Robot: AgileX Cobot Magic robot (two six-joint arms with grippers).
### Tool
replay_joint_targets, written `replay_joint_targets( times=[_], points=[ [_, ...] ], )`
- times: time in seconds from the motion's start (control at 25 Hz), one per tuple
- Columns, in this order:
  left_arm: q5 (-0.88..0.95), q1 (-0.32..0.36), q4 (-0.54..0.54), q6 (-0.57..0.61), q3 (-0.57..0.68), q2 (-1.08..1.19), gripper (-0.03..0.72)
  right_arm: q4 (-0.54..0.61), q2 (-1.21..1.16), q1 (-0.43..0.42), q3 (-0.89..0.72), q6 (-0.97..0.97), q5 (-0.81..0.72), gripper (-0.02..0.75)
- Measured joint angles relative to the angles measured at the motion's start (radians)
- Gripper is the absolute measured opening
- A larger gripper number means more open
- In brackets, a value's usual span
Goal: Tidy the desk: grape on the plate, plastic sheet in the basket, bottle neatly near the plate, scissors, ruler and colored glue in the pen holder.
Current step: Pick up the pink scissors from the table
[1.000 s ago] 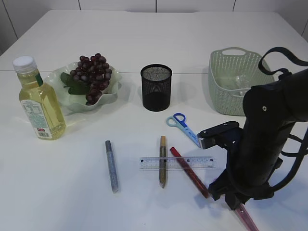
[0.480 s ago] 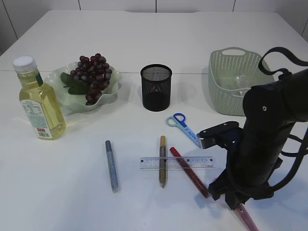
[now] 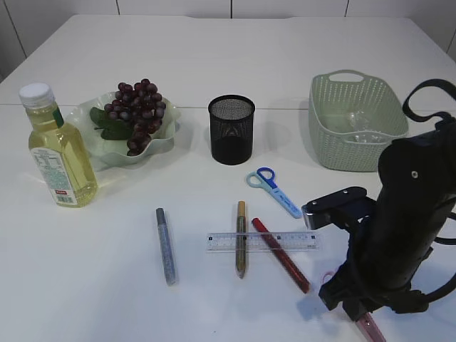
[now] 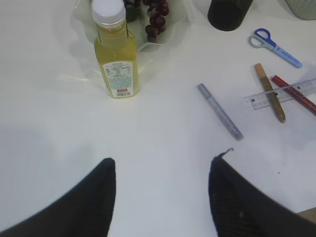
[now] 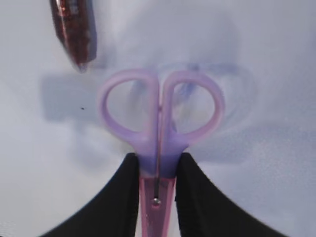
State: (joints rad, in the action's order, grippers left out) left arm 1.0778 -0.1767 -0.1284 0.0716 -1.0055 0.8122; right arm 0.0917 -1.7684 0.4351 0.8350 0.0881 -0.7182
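My right gripper (image 5: pixel 158 162) is shut on purple scissors (image 5: pixel 159 143) just below the handle loops; their pink blade (image 3: pixel 369 329) sticks out under the arm at the near right. Blue scissors (image 3: pixel 273 189), a clear ruler (image 3: pixel 262 241) and red (image 3: pixel 280 254), gold (image 3: pixel 241 239) and silver (image 3: pixel 165 246) glue pens lie at the table's middle. The black mesh pen holder (image 3: pixel 231 129) stands behind them. Grapes (image 3: pixel 139 110) rest on the green plate (image 3: pixel 165 141), the bottle (image 3: pixel 60 155) to its left. Clear plastic sheet (image 3: pixel 358 121) lies in the basket (image 3: pixel 342 146). My left gripper (image 4: pixel 162 160) is open over bare table.
The red glue pen's tip (image 5: pixel 74 29) lies just beyond the scissors' handles. The red and gold pens cross the ruler. The right arm's black body (image 3: pixel 402 214) hides part of the table in front of the basket.
The right arm has shifted to the right and slightly nearer with the purple scissors in its grip, uncovering the blue scissors' tip. Nothing else on the table has moved.
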Motion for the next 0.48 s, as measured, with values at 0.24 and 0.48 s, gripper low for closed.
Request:
replay_joint_targets(
  times=[0.24, 0.48],
  points=[
    [0.0, 0.0, 0.0, 0.0, 0.0, 0.0, 0.435, 0.003, 0.039, 0.0, 0.0, 0.0, -0.038, 0.188],
    [0.0, 0.0, 0.0, 0.0, 0.0, 0.0, 0.435, 0.019, 0.055, 0.0, 0.0, 0.0, -0.109, 0.188]
  ],
)
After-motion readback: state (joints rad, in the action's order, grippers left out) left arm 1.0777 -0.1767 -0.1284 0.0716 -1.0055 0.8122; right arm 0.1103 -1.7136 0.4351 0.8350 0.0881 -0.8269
